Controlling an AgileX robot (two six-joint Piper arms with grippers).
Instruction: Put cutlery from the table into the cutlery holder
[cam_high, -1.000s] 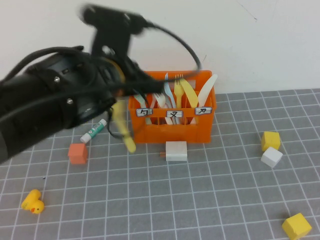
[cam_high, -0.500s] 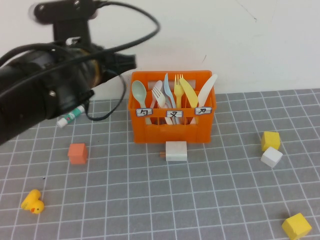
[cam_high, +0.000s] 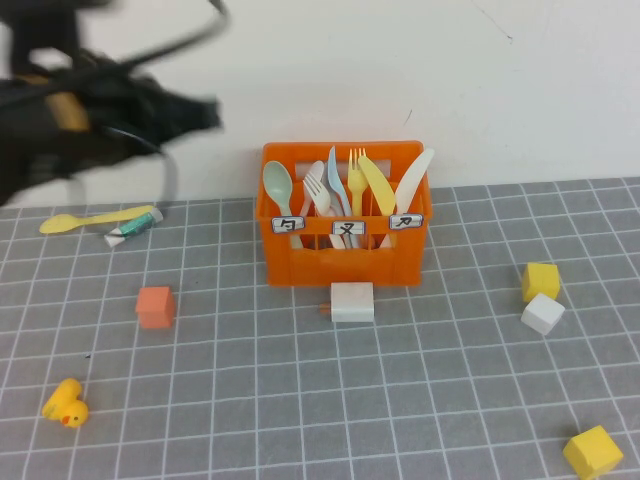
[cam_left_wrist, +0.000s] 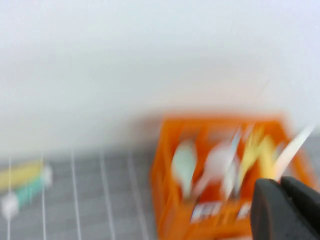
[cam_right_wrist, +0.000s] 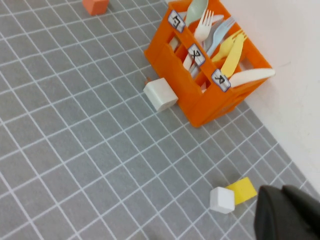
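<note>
Lying on the bench (cam_high: 300, 400) well left of the cutlery holder (cam_high: 345, 265), the yellow spoon (cam_high: 95, 219) touches a tube and could skid when grabbed; left end effector (cam_left_wrist: 287, 207) and right end effector (cam_right_wrist: 290, 215) look closed, empty.

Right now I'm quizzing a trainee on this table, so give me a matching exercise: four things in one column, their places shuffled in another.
Things:
1. yellow spoon
2. white block
3. rubber duck
4. mint-green spoon

Places:
A. in the cutlery holder's left compartment
B. near left corner of the table
C. on the table, far left, beside a tube
D. just in front of the holder

Pairs: 1-C, 2-D, 3-B, 4-A
</note>
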